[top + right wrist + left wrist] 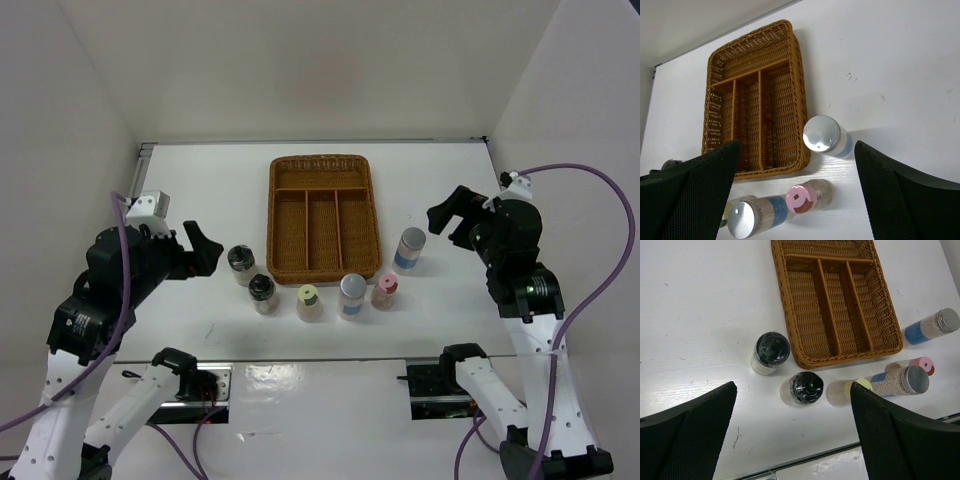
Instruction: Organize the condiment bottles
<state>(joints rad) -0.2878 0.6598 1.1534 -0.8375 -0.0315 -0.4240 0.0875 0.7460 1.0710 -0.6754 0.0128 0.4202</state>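
Six condiment bottles (352, 294) upright beside wicker tray (322, 160), none in it. Left gripper (208, 252) and right gripper (447, 222) — fingers spread, empty. Best: left straddles nearest dark-capped shaker (240, 263) squarely, below cap.

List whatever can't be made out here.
Print on the blue-label bottles: too small in every view.
Yellow-capped bottle: right wrist view, mostly behind a finger.
Dark shakers: right wrist view, only a sliver shows above that finger.
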